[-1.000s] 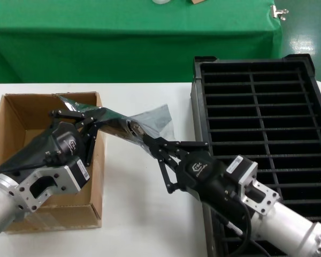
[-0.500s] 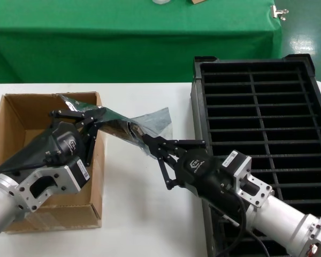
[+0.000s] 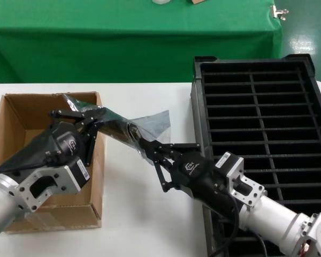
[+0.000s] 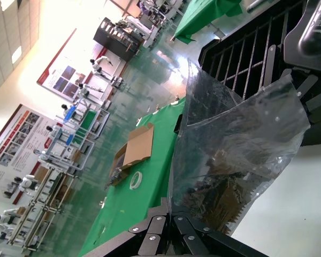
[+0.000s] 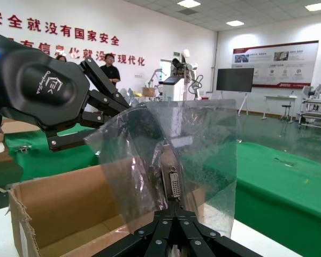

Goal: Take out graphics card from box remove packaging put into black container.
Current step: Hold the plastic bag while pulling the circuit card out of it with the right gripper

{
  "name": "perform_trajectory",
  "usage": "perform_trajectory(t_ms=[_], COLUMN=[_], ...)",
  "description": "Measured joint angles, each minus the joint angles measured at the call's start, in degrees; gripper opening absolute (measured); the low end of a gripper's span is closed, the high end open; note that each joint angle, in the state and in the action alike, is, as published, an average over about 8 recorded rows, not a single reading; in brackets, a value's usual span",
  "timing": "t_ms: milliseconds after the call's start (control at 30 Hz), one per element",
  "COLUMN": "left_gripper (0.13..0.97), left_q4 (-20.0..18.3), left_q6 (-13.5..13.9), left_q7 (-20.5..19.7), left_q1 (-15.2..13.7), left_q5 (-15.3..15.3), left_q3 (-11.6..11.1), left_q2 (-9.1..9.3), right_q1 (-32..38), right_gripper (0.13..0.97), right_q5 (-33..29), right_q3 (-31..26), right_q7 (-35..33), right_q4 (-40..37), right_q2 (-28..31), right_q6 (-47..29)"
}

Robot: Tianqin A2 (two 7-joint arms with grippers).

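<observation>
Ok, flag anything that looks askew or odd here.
The packaging hangs in mid-air between the box and the black container, crinkled and stretched. The left end effector pinches one end, the right end effector the other. The graphics card is inside the bag. Nothing spilled or damaged.

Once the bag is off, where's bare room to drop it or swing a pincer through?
Bare white table lies in front of the anti-static bag, between the cardboard box and the black tray, and behind them toward the green cloth. It is crowded mid-table, where the left pincer and right pincer both clamp the bag. The tray's slots look empty.
</observation>
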Motion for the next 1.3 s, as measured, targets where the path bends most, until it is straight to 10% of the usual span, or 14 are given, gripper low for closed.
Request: perform_trajectory(t_ms=[1300], left_gripper=[0.139], left_q4=[0.0], left_q6=[0.0], left_q7=[0.0], left_q1=[0.0], left_q5=[0.0], left_q3=[0.0], left_q2=[0.00], right_q1=[3.4], right_gripper=[0.442], right_q5=[0.8], right_q3=[0.5], right_q7=[-3.2], right_q4=[-5.6], right_q2=[-4.3], right_q6=[-1.7])
